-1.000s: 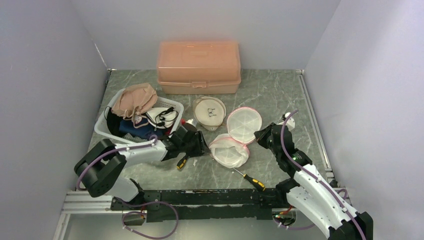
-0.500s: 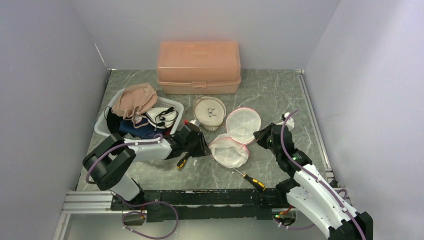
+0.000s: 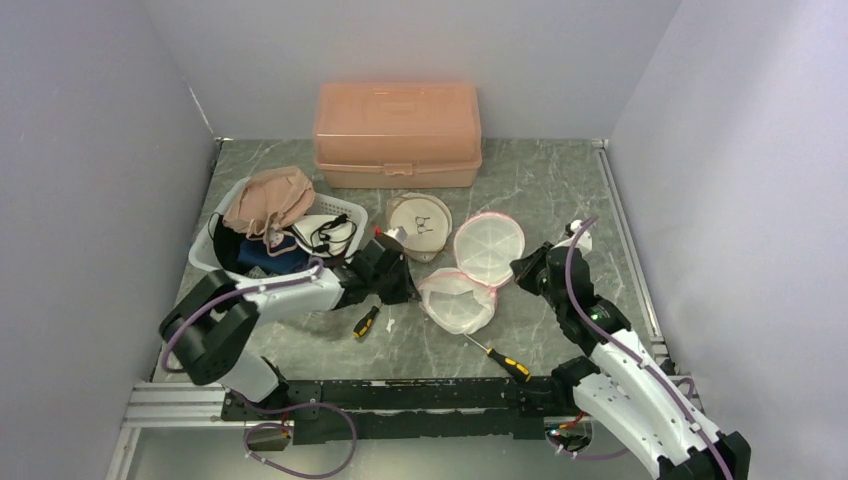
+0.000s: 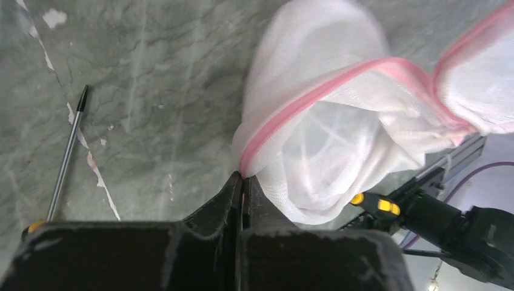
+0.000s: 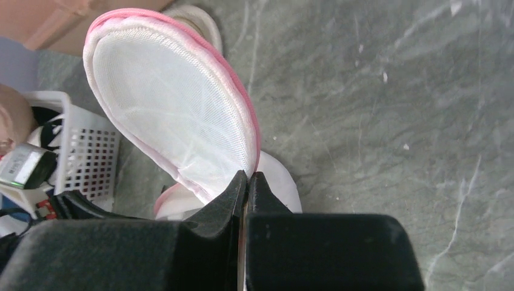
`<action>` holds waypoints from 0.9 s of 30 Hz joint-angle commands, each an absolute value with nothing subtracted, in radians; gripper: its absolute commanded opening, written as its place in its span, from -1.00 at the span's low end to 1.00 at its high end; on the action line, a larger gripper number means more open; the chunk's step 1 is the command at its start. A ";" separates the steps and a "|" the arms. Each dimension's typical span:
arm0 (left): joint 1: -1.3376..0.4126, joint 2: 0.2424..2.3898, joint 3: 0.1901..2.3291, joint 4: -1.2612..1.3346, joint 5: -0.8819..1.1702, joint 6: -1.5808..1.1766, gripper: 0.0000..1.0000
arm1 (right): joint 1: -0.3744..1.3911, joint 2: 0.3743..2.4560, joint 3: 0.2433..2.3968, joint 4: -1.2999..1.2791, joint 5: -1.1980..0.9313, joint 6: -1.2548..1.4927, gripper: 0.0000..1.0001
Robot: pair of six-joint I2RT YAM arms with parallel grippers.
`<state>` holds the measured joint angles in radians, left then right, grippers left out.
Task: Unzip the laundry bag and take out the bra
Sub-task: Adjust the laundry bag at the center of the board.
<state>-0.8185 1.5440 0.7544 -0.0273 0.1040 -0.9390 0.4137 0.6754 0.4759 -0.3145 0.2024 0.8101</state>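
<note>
The laundry bag is a round white mesh clamshell with pink trim, and it lies open. Its lid [image 3: 488,248] stands tilted up; its lower half [image 3: 457,302] slumps on the table. My left gripper [image 3: 403,287] is shut on the pink rim of the lower half [image 4: 315,91], pinched at the fingertips [image 4: 242,177]. My right gripper [image 3: 521,271] is shut on the lid's pink rim [image 5: 182,103], with the tips [image 5: 248,174] at its lower edge. Only white mesh folds show inside the bag; the bra is hidden or out of view.
A white basket [image 3: 205,257] of mixed garments stands at the left. A peach lidded box [image 3: 398,135] sits at the back. A round beige padded piece [image 3: 418,225] lies behind the bag. Two yellow-handled screwdrivers [image 3: 366,322] [image 3: 510,364] lie near the front.
My left gripper has closed on the bag's lower rim and drawn slightly back toward the basket. The right gripper kept its hold, and the lid shifted a little.
</note>
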 commanded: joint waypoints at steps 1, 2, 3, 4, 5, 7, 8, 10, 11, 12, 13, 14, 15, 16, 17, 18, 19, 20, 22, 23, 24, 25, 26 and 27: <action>-0.816 1.368 0.927 -0.250 0.039 -0.835 -0.95 | 0.413 0.629 0.659 -0.343 0.249 0.696 -1.00; -0.816 1.341 0.974 -0.303 0.036 -0.818 -0.95 | 0.414 0.628 0.702 -0.360 0.258 0.681 -1.00; -0.817 1.319 1.024 -0.362 0.033 -0.807 -0.95 | 0.415 0.631 0.747 -0.381 0.266 0.670 -1.00; -0.818 1.304 1.078 -0.416 0.027 -0.801 -0.95 | 0.417 0.636 0.789 -0.401 0.276 0.661 -1.00; -0.823 1.287 1.119 -0.461 0.025 -0.796 -0.95 | 0.419 0.640 0.820 -0.415 0.283 0.655 -1.00; -0.829 1.255 1.169 -0.514 0.014 -0.807 -0.95 | 0.421 0.643 0.850 -0.425 0.298 0.649 -1.00; -0.828 1.246 1.166 -0.518 0.017 -0.815 -0.95 | 0.420 0.648 0.850 -0.425 0.305 0.652 -1.00; -0.828 1.251 1.128 -0.497 0.017 -0.829 -0.95 | 0.419 0.679 0.827 -0.422 0.309 0.657 -1.00; -0.818 1.272 1.112 -0.509 0.045 -0.837 -0.95 | 0.419 0.720 0.812 -0.433 0.312 0.663 -1.00; -0.806 1.296 1.118 -0.536 0.089 -0.846 -0.95 | 0.420 0.746 0.799 -0.453 0.308 0.676 -1.00; -0.803 1.307 1.160 -0.579 0.119 -0.844 -0.95 | 0.420 0.755 0.803 -0.480 0.323 0.692 -1.00; -0.819 1.296 1.206 -0.610 0.112 -0.831 -0.95 | 0.427 0.735 0.797 -0.480 0.324 0.694 -1.00; -0.841 1.263 1.249 -0.639 0.072 -0.823 -0.95 | 0.436 0.691 0.783 -0.459 0.336 0.697 -1.00; -0.853 1.225 1.284 -0.663 0.027 -0.815 -0.95 | 0.443 0.637 0.771 -0.432 0.354 0.696 -1.00; -0.858 1.191 1.312 -0.676 0.005 -0.803 -0.95 | 0.445 0.603 0.781 -0.426 0.368 0.688 -1.00; -0.859 1.166 1.333 -0.695 -0.044 -0.791 -0.95 | 0.445 0.594 0.805 -0.438 0.383 0.681 -1.00; -0.858 1.158 1.342 -0.720 -0.079 -0.782 -0.95 | 0.445 0.605 0.836 -0.460 0.394 0.679 -1.00; -0.849 1.169 1.332 -0.744 -0.117 -0.783 -0.95 | 0.446 0.621 0.852 -0.472 0.402 0.682 -1.00; -0.793 1.251 1.228 -0.717 -0.035 -0.799 -0.95 | 0.445 0.659 0.836 -0.461 0.388 0.704 -1.00; -0.765 1.312 1.161 -0.655 0.085 -0.806 -0.95 | 0.444 0.679 0.811 -0.447 0.377 0.719 -1.00; -0.757 1.376 1.114 -0.616 0.191 -0.815 -0.95 | 0.445 0.701 0.781 -0.427 0.362 0.736 -1.00; -0.769 1.419 1.106 -0.605 0.210 -0.821 -0.95 | 0.445 0.721 0.753 -0.422 0.356 0.752 -1.00; -0.803 1.423 1.126 -0.640 0.164 -0.825 -0.95 | 0.444 0.742 0.731 -0.421 0.354 0.765 -1.00; -0.846 1.376 1.156 -0.655 0.070 -0.826 -0.95 | 0.445 0.742 0.713 -0.423 0.354 0.768 -1.00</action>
<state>-0.7780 1.2762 1.1923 -0.6094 0.0673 -0.8104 0.4431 0.6765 0.7898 -0.4313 0.3573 0.7189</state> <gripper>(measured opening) 0.034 0.019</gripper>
